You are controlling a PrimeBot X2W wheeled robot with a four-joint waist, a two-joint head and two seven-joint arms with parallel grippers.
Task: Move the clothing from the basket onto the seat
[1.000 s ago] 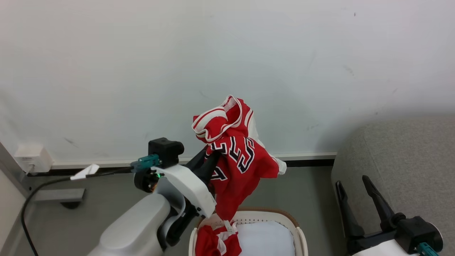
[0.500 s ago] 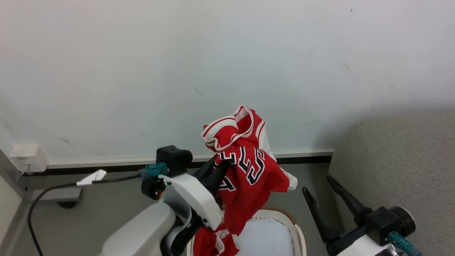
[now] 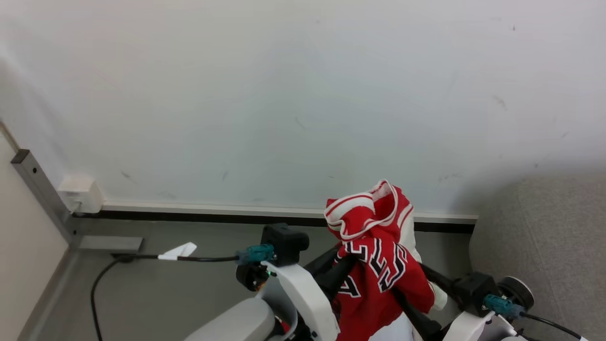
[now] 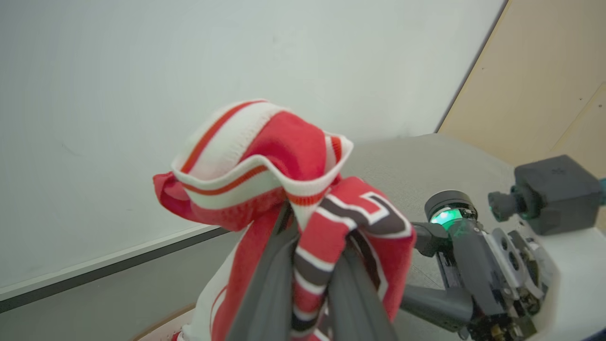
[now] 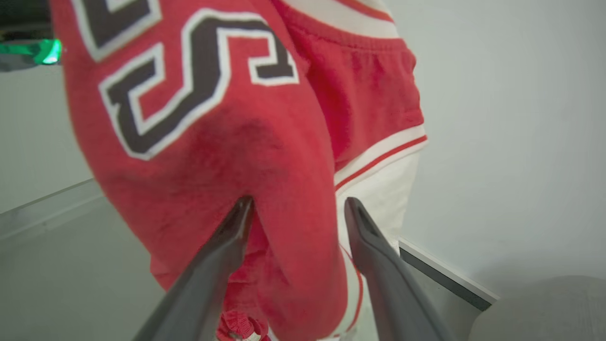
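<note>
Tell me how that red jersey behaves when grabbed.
Probably floppy: the red jersey droops in folds from the shut left claw. Likely light: one pinch carries it. It may bunch between the open right claw.

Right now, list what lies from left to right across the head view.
Grey metal post → white wall box → white tag on the cable → left wrist's black camera block → red jersey → grey sofa.

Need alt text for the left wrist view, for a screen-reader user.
The left end effector is shut on a bunched red jersey with white trim and black letters, held up before a white wall. At right, the right end effector stands open close by the jersey, with a grey sofa behind.
</note>
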